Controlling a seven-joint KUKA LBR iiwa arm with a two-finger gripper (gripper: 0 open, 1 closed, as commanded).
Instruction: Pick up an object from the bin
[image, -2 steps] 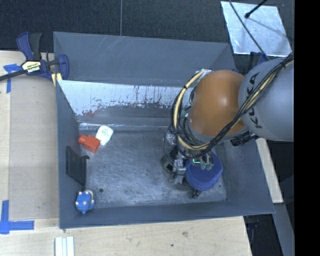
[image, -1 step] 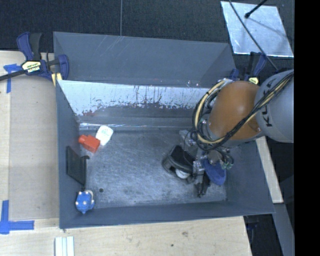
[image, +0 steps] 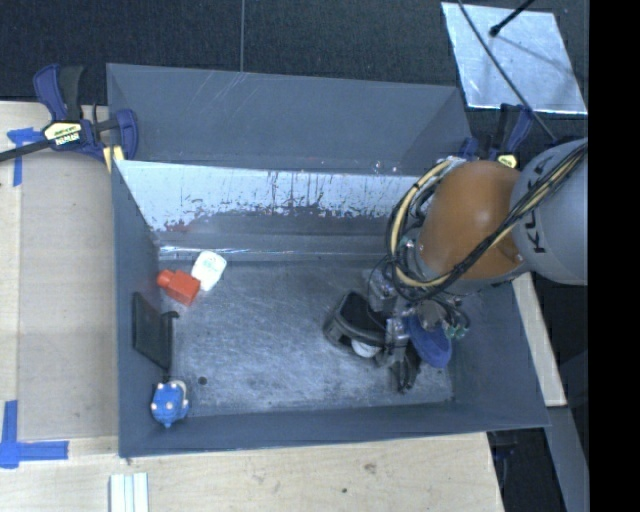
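Observation:
My gripper (image: 403, 362) is low in the bin's right part, near the front wall, under the arm's orange cover. A black curved thing (image: 352, 318) with a white bit at its lower edge lies right against the gripper's left side. A blue rounded thing (image: 433, 346) sits close against its right side. Whether either one is in the gripper's hold cannot be made out.
At the bin's left lie an orange block (image: 180, 287) with a white cap-like piece (image: 209, 268) beside it, a flat black piece (image: 153, 331) along the left wall, and a small blue and white ball-like thing (image: 169, 403) in the front left corner.

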